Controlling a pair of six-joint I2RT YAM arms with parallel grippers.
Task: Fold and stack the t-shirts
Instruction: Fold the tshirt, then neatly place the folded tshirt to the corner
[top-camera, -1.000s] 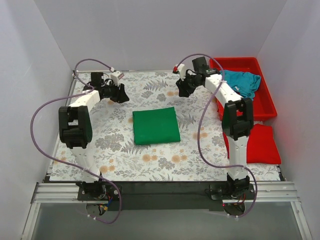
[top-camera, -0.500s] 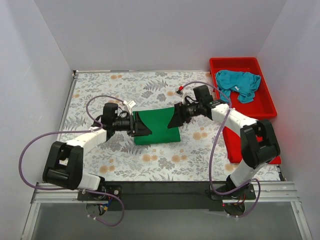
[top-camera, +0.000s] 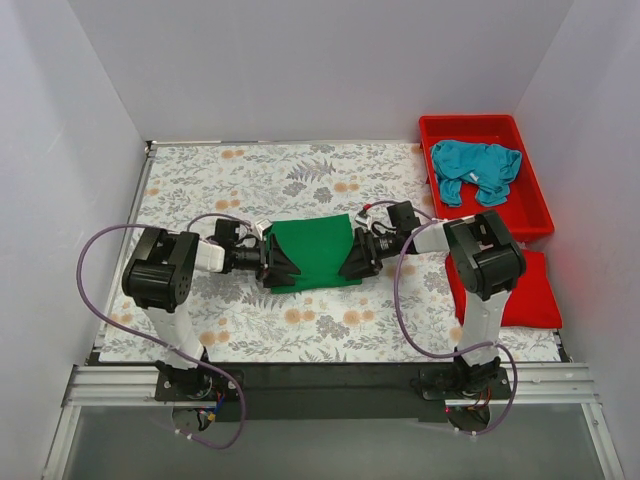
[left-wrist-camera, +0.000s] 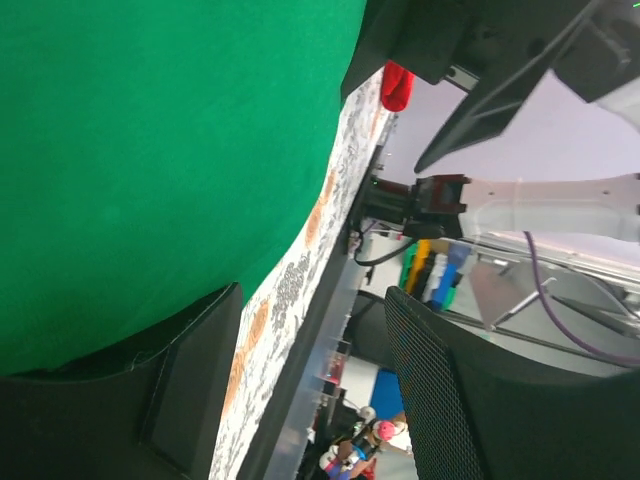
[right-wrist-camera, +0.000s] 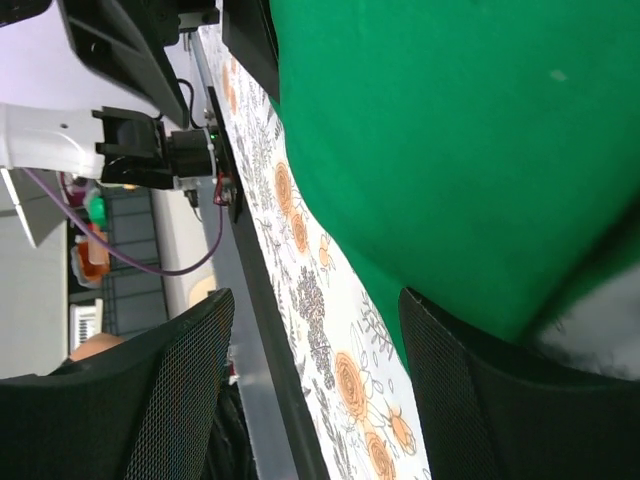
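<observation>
The folded green t-shirt (top-camera: 310, 252) lies flat mid-table. The left gripper (top-camera: 284, 266) sits low at its left edge and the right gripper (top-camera: 348, 267) at its right edge. Both have their fingers spread and pinch nothing. Behind and to the right of the green t-shirt, a red tub (top-camera: 526, 216) holds the crumpled teal t-shirt (top-camera: 478, 168). A folded red cloth (top-camera: 530, 290) lies to the right, partly hidden by the right arm. That makes two t-shirts, one tub and one red cloth. A floral table cover (top-camera: 300, 180) lies underneath, with plain white walls (top-camera: 300, 60) around.
</observation>
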